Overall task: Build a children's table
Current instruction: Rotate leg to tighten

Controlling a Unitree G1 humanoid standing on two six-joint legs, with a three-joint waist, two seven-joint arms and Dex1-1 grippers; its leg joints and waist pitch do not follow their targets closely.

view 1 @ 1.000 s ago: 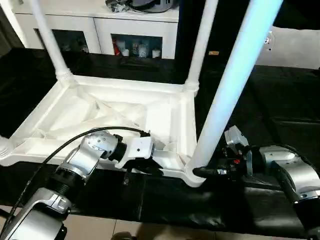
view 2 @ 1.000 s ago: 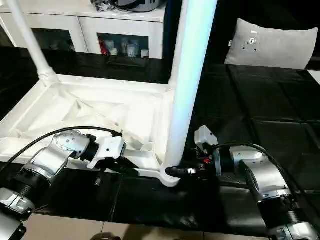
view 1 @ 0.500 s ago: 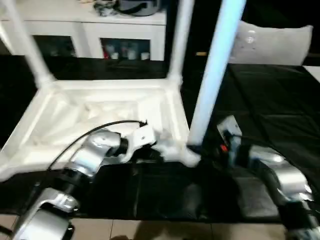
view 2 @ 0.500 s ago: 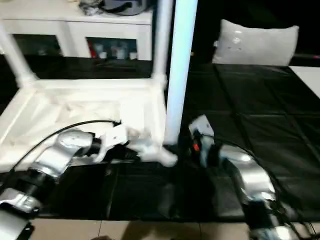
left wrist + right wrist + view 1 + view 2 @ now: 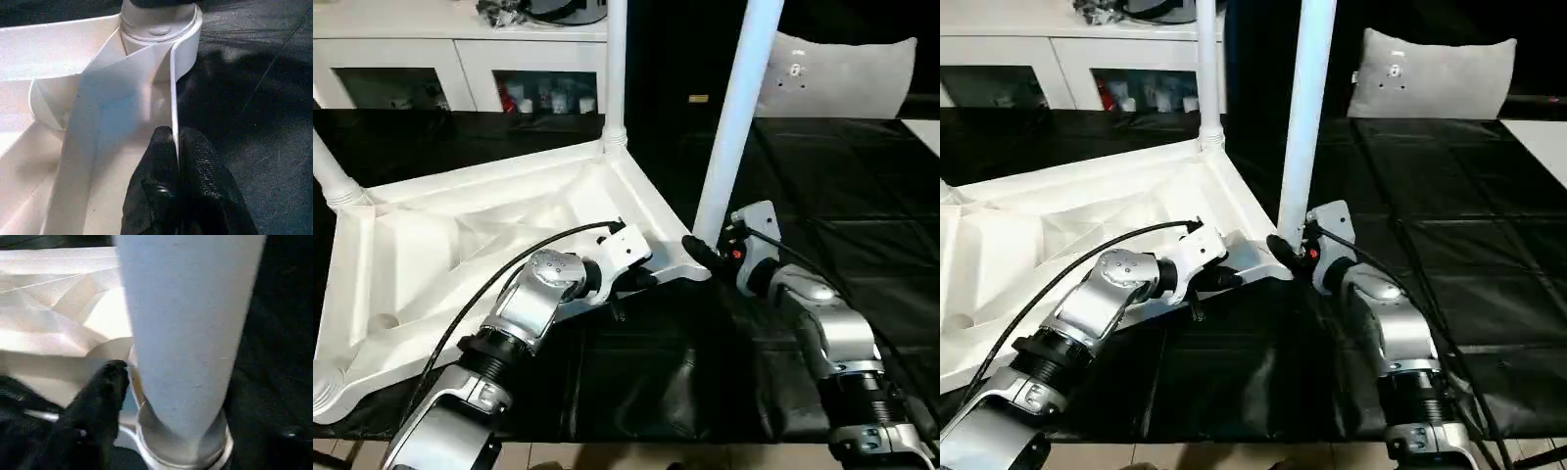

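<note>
The smooth white plastic tabletop (image 5: 460, 255) lies upside down on the black work surface (image 5: 862, 196), tapered tube legs standing in its round corner sockets. The left gripper (image 5: 176, 147) pinches the thin rim, seen close in the left wrist view. The right gripper (image 5: 697, 252) rests at the near leg (image 5: 734, 117); whether its fingers are apart or together, I cannot tell.

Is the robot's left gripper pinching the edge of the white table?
Yes, in the left wrist view the left gripper has its two black fingers closed on the thin rim of the tabletop, near a corner socket.
</note>
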